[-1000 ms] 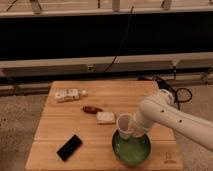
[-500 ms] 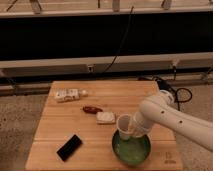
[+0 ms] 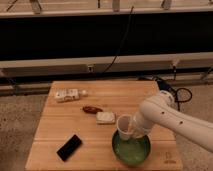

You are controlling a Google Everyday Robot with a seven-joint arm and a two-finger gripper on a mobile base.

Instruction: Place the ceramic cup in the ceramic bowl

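Note:
The ceramic cup [image 3: 124, 125], small, white and handleless, hangs tilted over the far left rim of the ceramic bowl [image 3: 131, 150], a wide green glazed dish at the table's front right. My gripper [image 3: 132, 129] is at the cup, at the end of the white arm [image 3: 167, 116] that reaches in from the right. The arm's wrist covers the cup's right side and the bowl's far rim.
On the wooden table [image 3: 60, 130] lie a white rectangular block [image 3: 105, 117], a reddish-brown item [image 3: 91, 109], a pale packet [image 3: 67, 95] at the back left and a black flat device [image 3: 69, 147] at the front left. Cables [image 3: 175, 92] lie on the floor to the right.

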